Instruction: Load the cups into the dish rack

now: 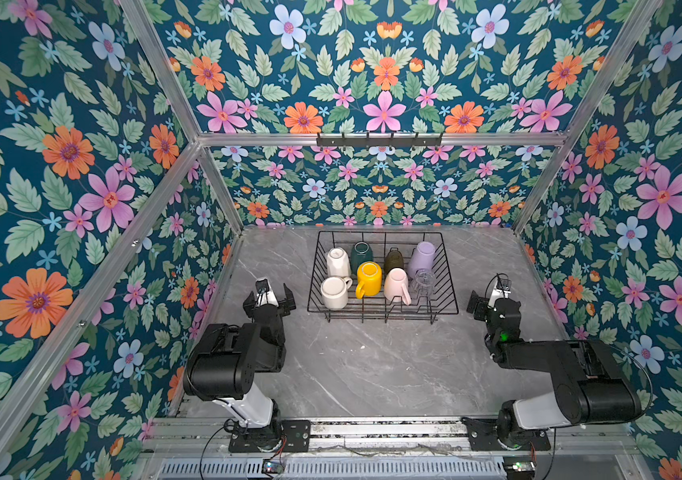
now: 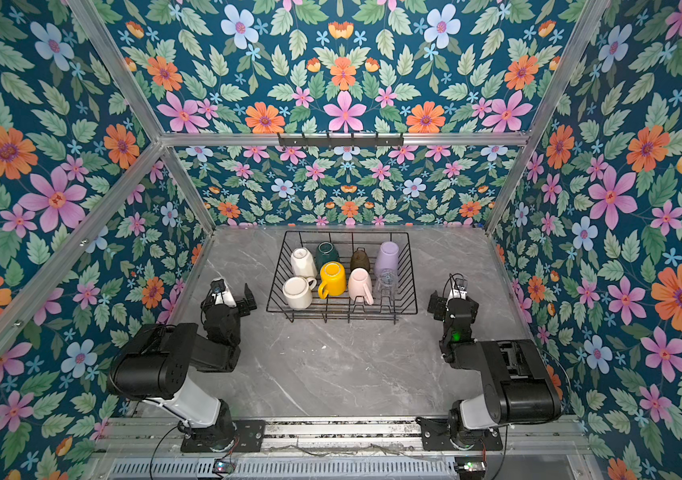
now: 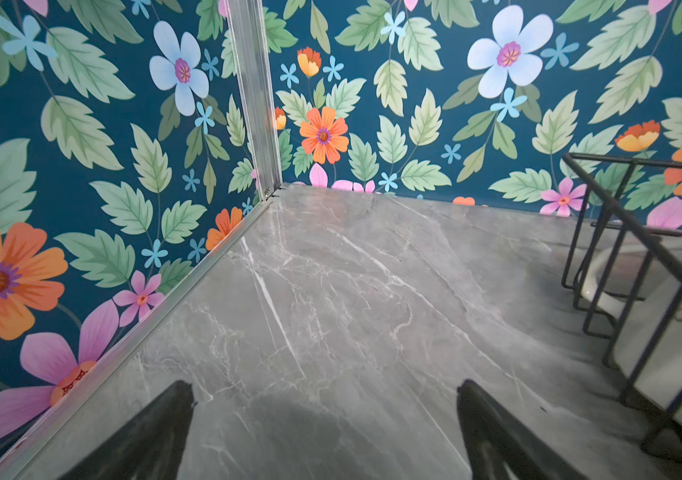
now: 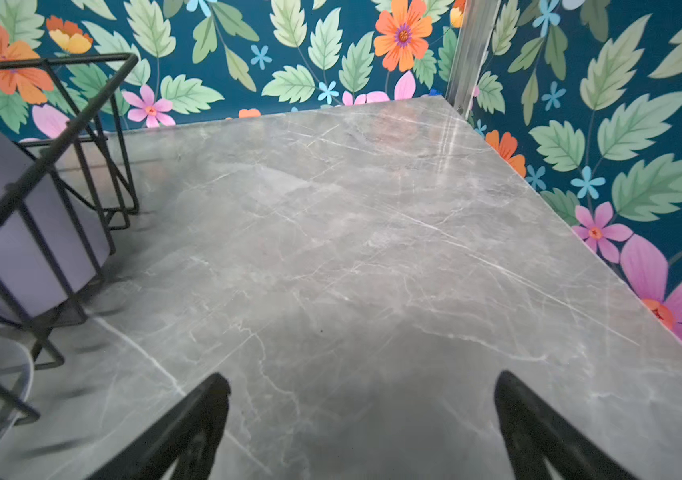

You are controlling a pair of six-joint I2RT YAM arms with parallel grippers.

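Cups (image 1: 368, 278): all eight sit in the dish rack (image 1: 383, 311).
Left claw (image 3: 327, 419) and right claw (image 4: 362, 415) gape empty either side of it; loading looks done, so back away without nudging it.

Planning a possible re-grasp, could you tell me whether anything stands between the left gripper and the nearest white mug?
Only the dish rack's wire side wall; the white mug sits just inside it, the open left gripper outside.

Black arms (image 1: 223, 365), white links (image 1: 252, 405), seemingly green light (image 1: 505, 336).
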